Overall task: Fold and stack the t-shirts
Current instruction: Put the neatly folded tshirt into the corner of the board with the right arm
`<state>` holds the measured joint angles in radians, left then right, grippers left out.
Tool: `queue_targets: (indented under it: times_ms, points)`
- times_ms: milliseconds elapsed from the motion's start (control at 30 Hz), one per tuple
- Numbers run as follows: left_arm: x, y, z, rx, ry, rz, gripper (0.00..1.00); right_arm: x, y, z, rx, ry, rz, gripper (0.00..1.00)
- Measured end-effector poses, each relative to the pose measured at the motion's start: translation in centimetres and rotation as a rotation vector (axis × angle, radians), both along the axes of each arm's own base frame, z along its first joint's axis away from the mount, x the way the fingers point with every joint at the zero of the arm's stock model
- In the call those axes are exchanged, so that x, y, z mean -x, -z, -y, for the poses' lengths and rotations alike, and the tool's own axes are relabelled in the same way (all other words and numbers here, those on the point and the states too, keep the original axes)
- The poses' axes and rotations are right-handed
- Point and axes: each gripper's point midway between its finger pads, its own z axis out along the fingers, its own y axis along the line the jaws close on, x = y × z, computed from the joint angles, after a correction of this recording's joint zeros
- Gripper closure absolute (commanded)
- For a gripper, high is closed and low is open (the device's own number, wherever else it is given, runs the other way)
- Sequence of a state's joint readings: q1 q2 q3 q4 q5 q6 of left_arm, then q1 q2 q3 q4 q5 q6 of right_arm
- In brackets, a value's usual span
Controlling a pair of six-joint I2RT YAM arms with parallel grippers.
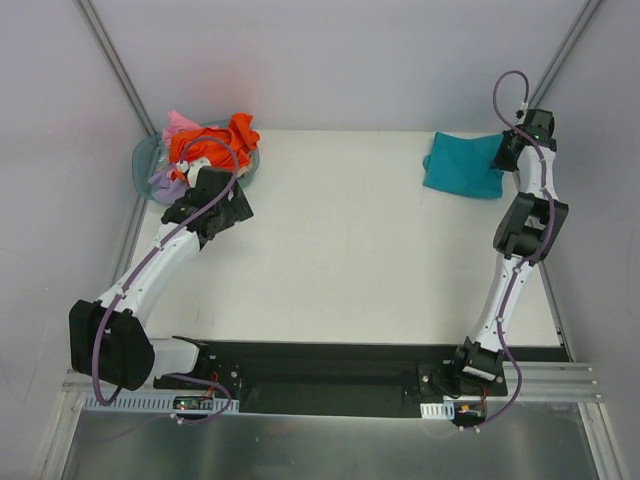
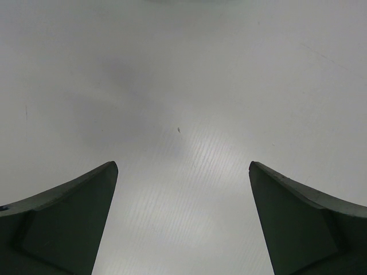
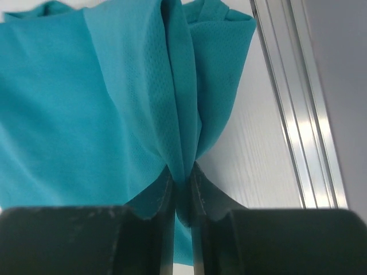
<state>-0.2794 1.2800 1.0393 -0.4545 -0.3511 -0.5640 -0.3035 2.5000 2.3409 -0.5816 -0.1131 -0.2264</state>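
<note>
Far right of counter [image 1: 350, 250]: teal t-shirt [image 1: 460, 165], fold clamped in right hand [image 3: 182, 177]; left hand [image 2: 182, 166] spread wide above counter

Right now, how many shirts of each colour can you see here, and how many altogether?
teal t-shirt: 1
orange t-shirt: 1
pink t-shirt: 1
lavender t-shirt: 1
Total: 4 in view. The last three are heaped in the basket, which may hide more.
</note>
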Motion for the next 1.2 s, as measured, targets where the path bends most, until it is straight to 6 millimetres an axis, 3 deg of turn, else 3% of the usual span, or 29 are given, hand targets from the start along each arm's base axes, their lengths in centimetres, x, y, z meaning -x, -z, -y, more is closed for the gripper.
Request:
queue_targets:
  times_ms: [200, 300, 367, 467, 567, 733, 833, 933, 1000, 1133, 1200]
  points:
    - [-0.5, -1.2, -0.4, -0.025, 0.003, 0.017, 0.01, -3.5, -1.3, -0.4, 0.036, -0.033, 0.134, 0.78]
    - [-1.1, -2.6, -0.7, -0.037, 0.000, 0.045, 0.01, -4.5, -1.0, -0.4, 0.048, -0.041, 0.169, 0.68]
    - [-1.5, -3.5, -0.8, -0.044, 0.003, 0.065, 0.01, -4.9, -0.7, -0.2, 0.056, -0.044, 0.181, 0.50]
    - [-1.9, -4.7, -1.0, -0.059, 0.001, 0.086, 0.01, -5.4, -0.7, 0.1, 0.076, -0.047, 0.201, 0.31]
    - [-2.3, -5.7, -1.2, -0.079, 0.002, 0.102, 0.01, -5.7, -1.1, 0.4, 0.091, -0.047, 0.219, 0.02]
    - [-3.4, -7.8, -1.6, -0.097, -0.004, 0.136, 0.01, -5.7, -1.5, 0.5, 0.105, -0.048, 0.221, 0.03]
    - [-3.8, -8.8, -1.6, -0.089, -0.009, 0.159, 0.01, -4.3, -2.7, 0.0, 0.107, -0.051, 0.199, 0.03]
    - [-3.8, -9.0, -1.5, -0.081, -0.005, 0.165, 0.01, -1.7, -6.2, -1.1, 0.117, -0.059, 0.188, 0.03]
    - [-3.4, -8.8, -1.2, -0.064, 0.006, 0.162, 0.01, 0.0, -10.1, -2.5, 0.119, -0.073, 0.219, 0.03]
    - [-1.7, -7.1, -1.0, -0.019, 0.012, 0.132, 0.01, 5.1, -19.0, -7.7, 0.067, -0.115, 0.352, 0.03]
    - [-0.8, -6.0, -1.0, 0.002, 0.011, 0.107, 0.01, 8.8, -21.2, -10.5, 0.026, -0.135, 0.407, 0.03]
